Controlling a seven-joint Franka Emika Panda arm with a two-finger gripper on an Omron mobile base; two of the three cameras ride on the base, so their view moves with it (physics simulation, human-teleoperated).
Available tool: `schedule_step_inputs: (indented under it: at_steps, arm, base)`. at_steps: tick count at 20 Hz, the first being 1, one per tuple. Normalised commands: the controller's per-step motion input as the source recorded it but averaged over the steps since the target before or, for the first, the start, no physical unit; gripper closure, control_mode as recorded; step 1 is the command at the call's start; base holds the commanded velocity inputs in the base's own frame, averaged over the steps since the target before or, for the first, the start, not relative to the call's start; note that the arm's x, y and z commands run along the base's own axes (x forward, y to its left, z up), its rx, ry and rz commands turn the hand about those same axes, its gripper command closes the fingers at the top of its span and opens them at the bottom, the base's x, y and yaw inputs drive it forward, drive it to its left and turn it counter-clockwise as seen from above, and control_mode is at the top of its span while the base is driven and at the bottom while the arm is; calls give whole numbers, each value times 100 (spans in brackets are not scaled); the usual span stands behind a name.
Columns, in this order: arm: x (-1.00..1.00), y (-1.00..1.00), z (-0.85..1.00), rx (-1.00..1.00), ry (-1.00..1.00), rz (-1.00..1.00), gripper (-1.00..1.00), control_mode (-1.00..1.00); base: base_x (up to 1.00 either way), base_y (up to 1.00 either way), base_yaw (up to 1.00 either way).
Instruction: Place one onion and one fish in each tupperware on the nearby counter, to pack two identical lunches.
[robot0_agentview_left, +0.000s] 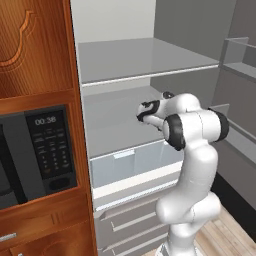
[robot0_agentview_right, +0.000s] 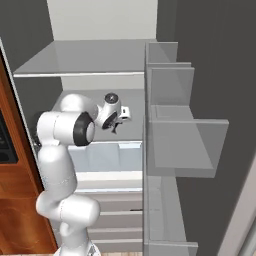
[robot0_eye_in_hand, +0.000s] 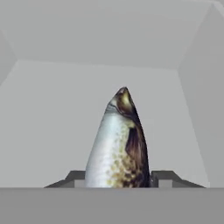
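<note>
fish (robot0_eye_in_hand: 119, 144) fills the hand view's foreground, pinched between the two dark fingertips (robot0_eye_in_hand: 162, 178); gripper (robot0_eye_in_hand: 117, 179) narrowed onto its body, nose pointing away. arm reaches into the open fridge (robot0_agentview_left: 130, 65), over the middle shelf (robot0_agentview_left: 107, 125), which looks bare. judged early: first fish just gripped, nothing packed yet; both onions, other fish, tupperware out of sight.
</note>
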Motion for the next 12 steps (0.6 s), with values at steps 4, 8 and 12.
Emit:
schedule_step_inputs:
  at_steps: [4, 8, 12]
  arm:
    - [-100, 0, 15, 0, 2, 4, 100, -100]
    - [-100, -1, 48, 0, 6, 5, 100, -100]
    - [-100, -2, 70, 0, 15, 3, 100, -100]
  base:
    - [0, 0, 0]
    - [0, 0, 0]
    - [0, 0, 0]
